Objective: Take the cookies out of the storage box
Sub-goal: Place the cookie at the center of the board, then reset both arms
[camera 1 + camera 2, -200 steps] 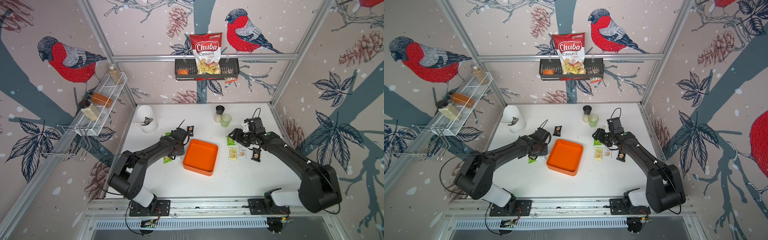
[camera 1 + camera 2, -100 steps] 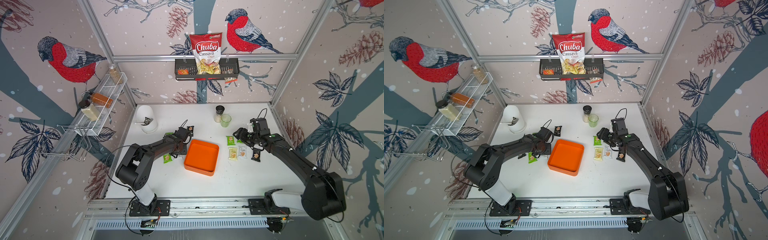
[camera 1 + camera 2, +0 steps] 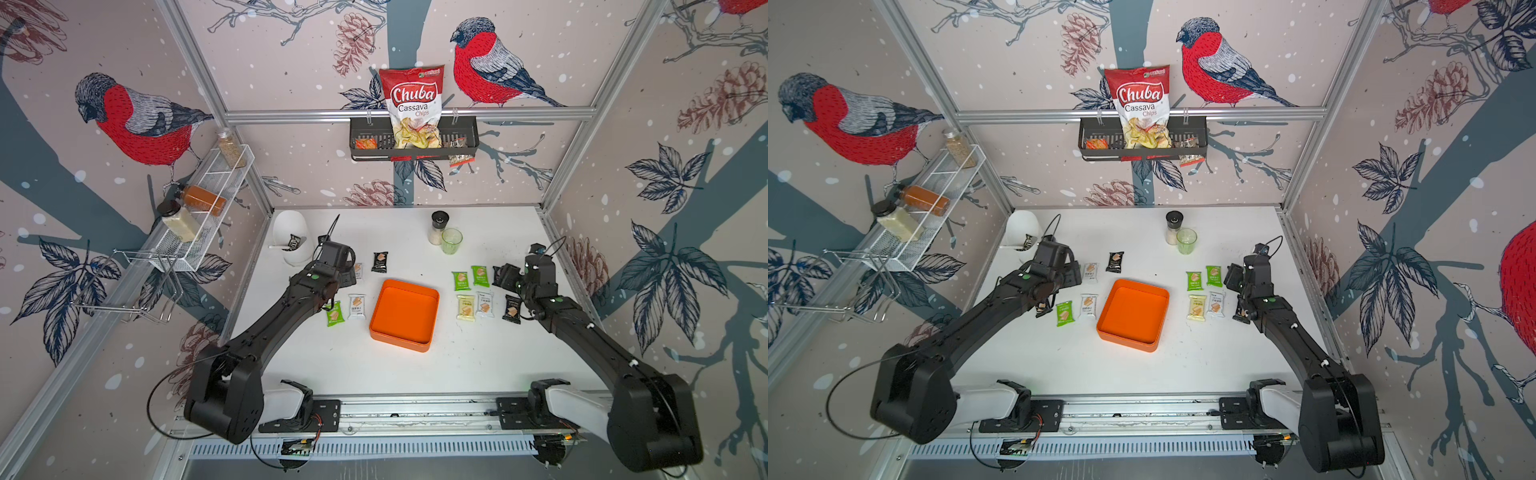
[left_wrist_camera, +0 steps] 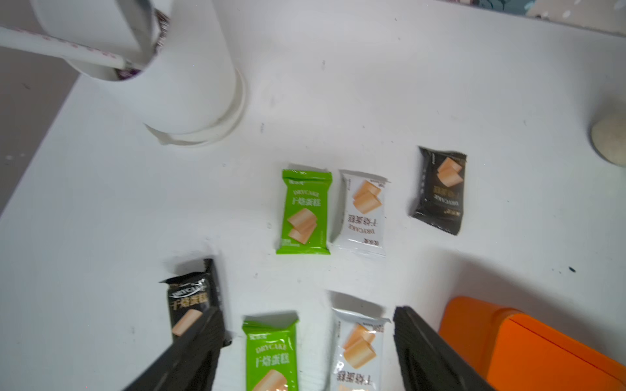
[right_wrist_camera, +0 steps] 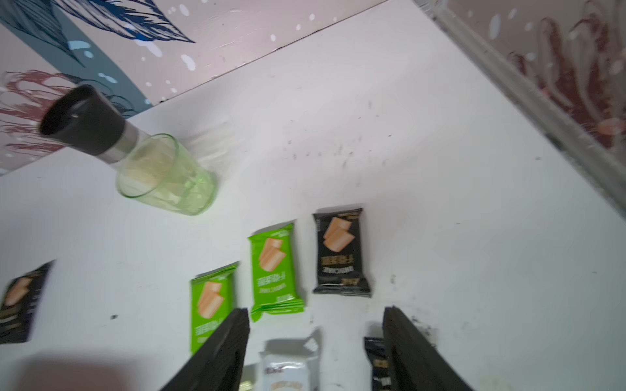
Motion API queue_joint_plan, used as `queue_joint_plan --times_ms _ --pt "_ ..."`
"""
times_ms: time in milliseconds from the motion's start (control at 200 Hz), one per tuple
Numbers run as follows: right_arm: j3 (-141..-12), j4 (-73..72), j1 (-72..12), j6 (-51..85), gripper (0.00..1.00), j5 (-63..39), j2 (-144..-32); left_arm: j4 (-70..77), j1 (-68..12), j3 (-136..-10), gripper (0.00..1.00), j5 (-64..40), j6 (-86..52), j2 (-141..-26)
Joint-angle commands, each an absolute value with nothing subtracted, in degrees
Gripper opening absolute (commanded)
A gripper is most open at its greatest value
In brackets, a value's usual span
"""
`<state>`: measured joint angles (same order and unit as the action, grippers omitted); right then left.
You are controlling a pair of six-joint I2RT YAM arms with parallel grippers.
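- The box (image 3: pixel 405 314) is set open side up in the middle of the table (image 3: pixel 415 374), its square outline turned slightly off the table edges; its floor is seen bare.
- The cookies (image 3: pixel 356 306) are laid flat on the table in two groups, one on each side of the box and apart from it.
- Their long axes are run roughly front to back of the table; a black packet (image 3: pixel 379 262) behind the box is tilted a little.
- The left gripper (image 4: pixel 308 313) is held wide open above the left group, with nothing gripped; six packets are shown in its wrist view.
- The right gripper (image 5: pixel 316 313) is likewise spread above the right group, with nothing between its fingers.
- A white cup (image 3: pixel 291 237) is stood near the left group; a grinder (image 3: pixel 438 226) and a glass (image 3: pixel 451 241) are stood just beside each other behind the right group.
- A chips bag (image 3: pixel 413 108) is lodged in a basket (image 3: pixel 376 129) hung behind the table.
- In both top views part of each group is covered by the arms (image 3: pixel 282 324); a white packet (image 3: pixel 358 271) is half hidden by the left gripper.
- In the right wrist view several packets are cut off by the frame edge, and the print is blurred.
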<state>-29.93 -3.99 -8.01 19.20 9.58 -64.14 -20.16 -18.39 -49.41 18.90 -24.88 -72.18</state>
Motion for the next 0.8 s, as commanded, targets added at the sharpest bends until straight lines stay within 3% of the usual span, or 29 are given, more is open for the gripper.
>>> queue_joint_plan --times_ms 0,155,180,240,395,550,640,770,795 --pt "-25.06 -19.84 -5.68 14.61 0.69 16.44 -62.98 -6.12 -15.74 -43.15 0.83 21.19 -18.48 -68.51" --pt "-17.54 -32.57 -3.88 9.66 0.69 19.10 -64.40 12.37 -13.17 -30.40 0.86 25.11 -14.41 -64.96" --pt "-16.07 -36.07 -3.52 9.15 0.69 19.24 -64.85 16.53 -12.91 -27.82 0.95 26.20 -13.54 -64.53" --pt "-12.84 -43.90 -2.99 9.31 0.69 20.01 -65.68 26.02 -11.95 -22.68 0.96 27.76 -10.78 -64.61" --pt "-11.14 -58.32 -3.26 8.66 0.70 23.23 -71.52 37.51 -7.94 -20.05 0.97 24.34 -4.81 -71.79" --pt "-12.57 -70.82 -4.84 5.11 0.73 23.58 -84.70 50.24 -4.24 -20.33 0.98 17.52 -5.43 -80.29" --pt "-10.60 -77.01 -3.84 5.50 0.78 21.70 -87.67 48.47 -3.35 -23.79 0.98 14.13 -3.04 -83.73" --pt "-12.65 -70.82 -3.18 6.19 0.83 19.94 -86.41 45.74 -0.43 -26.36 0.98 8.31 -3.55 -85.78" --pt "-12.38 -71.77 -3.16 6.03 0.92 20.02 -86.63 45.12 -0.02 -27.04 0.98 8.20 -3.81 -86.24"
